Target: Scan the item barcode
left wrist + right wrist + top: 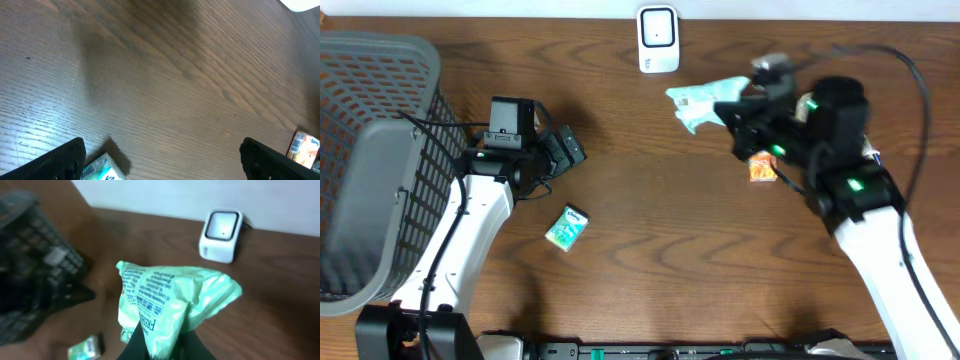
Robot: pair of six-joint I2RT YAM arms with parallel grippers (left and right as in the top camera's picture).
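Observation:
The item, a pale green printed bag (703,102), hangs above the table just below the white barcode scanner (658,40). My right gripper (732,112) is shut on its edge. In the right wrist view the bag (170,295) fills the middle, pinched at the gripper (165,349), with the scanner (222,229) beyond it at upper right. My left gripper (567,152) is open over bare wood. In its wrist view the left gripper (165,165) holds nothing, and a small teal box (101,170) lies by its left finger (57,161).
A grey mesh basket (370,150) stands at the table's left edge. The teal box (567,227) lies on the wood below the left gripper. An orange packet (762,168) sits under the right arm, also seen as the orange packet (303,149).

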